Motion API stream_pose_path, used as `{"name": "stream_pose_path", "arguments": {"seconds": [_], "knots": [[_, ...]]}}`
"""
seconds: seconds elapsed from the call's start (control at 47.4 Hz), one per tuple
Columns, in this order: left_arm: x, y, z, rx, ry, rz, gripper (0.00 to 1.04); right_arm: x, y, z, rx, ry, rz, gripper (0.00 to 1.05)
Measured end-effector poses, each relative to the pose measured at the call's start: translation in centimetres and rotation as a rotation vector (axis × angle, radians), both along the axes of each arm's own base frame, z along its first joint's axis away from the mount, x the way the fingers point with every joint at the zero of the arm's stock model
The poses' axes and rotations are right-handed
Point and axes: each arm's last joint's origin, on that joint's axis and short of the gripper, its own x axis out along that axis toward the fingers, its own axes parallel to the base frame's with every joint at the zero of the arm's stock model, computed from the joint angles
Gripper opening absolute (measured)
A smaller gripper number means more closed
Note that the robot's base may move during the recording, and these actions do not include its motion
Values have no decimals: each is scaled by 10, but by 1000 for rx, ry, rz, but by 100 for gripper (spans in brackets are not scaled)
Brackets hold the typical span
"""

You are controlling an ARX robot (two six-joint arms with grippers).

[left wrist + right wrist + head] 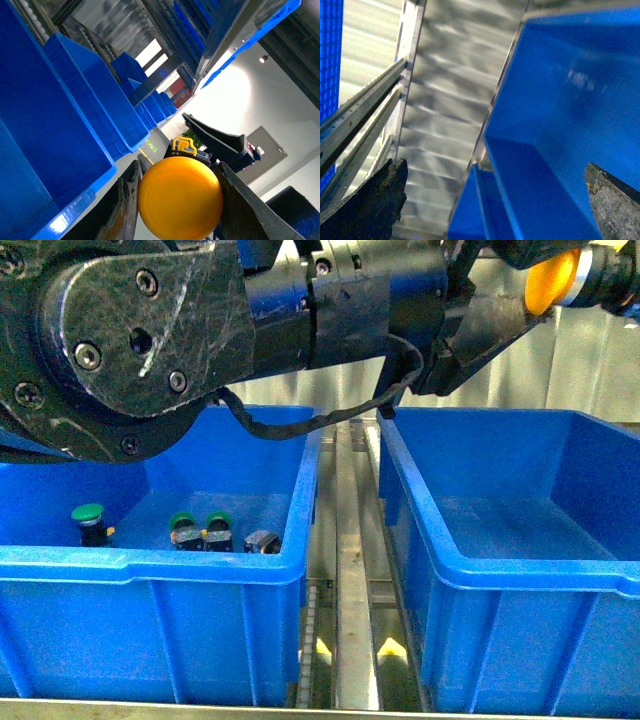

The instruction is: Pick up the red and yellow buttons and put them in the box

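Note:
My left gripper is shut on a yellow button and holds it high at the top right of the front view, above the far side of the right-hand blue box, whose inside shows nothing. In the left wrist view the yellow cap sits tight between both fingers of the left gripper. My right gripper is open and empty, with a blue crate wall between its fingers. No red button is in view.
A second blue crate at the left holds three green-capped buttons and a small dark part. A metal rail runs between the crates. My left arm fills the top of the front view.

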Motion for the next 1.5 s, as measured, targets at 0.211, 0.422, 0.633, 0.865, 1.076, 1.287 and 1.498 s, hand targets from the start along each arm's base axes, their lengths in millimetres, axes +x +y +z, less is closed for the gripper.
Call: {"name": "stream_pose_path", "arguments": {"seconds": [0.211,0.422,0.633,0.865,1.076,1.287,1.498], "knots": [[-14,2,15,-7,-61,-14,35,2,37,8,151,-41,102,102],[-15,0,5,36,-56,-2,35,1,47,27,198,-70,118,102],[-18,-5,6,33,-64,-14,35,-3,62,26,217,-62,161,102],[-18,-14,9,44,-77,-27,35,-6,70,26,220,-59,180,102],[-10,-22,-8,88,-39,-23,35,-10,67,28,220,-59,175,102],[-9,-26,-11,88,-38,-22,35,-13,62,31,215,-64,168,102],[-10,-31,-8,80,-46,-27,35,-12,60,29,198,-52,151,77]]}}
